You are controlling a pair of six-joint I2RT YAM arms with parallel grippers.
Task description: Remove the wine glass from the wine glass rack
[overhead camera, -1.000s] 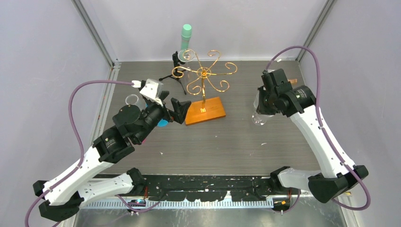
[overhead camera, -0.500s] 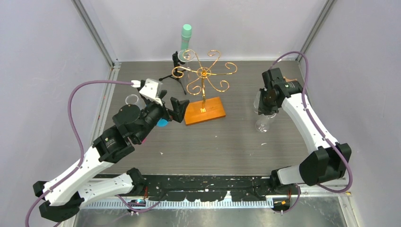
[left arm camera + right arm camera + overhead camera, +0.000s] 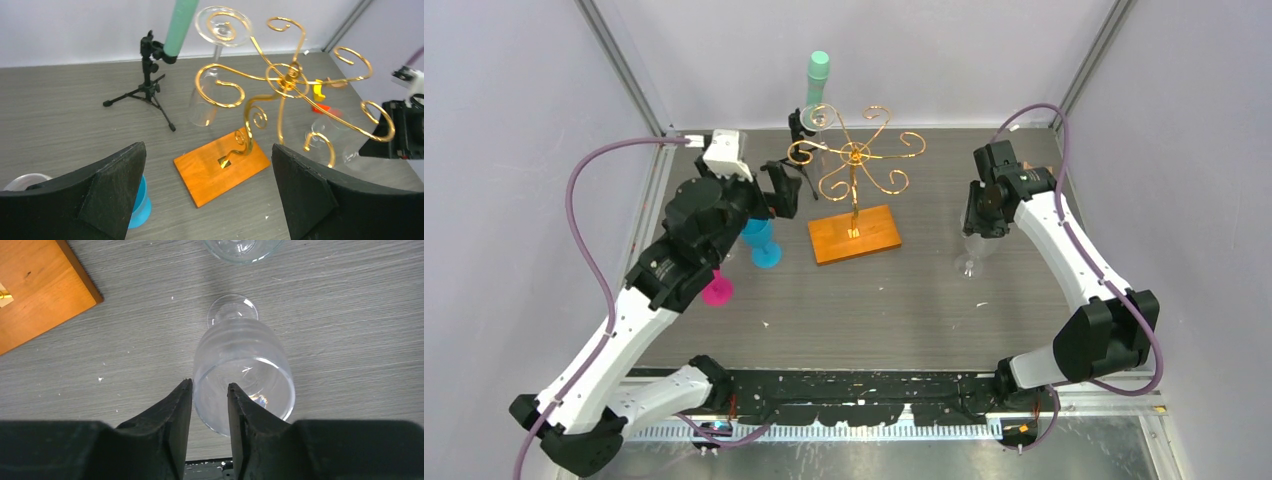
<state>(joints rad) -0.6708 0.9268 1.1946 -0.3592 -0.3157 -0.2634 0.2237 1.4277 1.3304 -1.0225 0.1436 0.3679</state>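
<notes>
While the left gripper (image 3: 207,200) gapes wide and empty toward the gold wire rack (image 3: 280,85), the right gripper's (image 3: 210,410) opening jaws release a clear wine glass's (image 3: 243,375) rim.

Wine glass rack (image 3: 856,200) mid-table; tripod (image 3: 800,160) behind-left, apparently apart.

A clear wine glass (image 3: 216,60) is hung upside down on the gold wire rack (image 3: 280,80), ahead of the left end effector (image 3: 210,195).
</notes>
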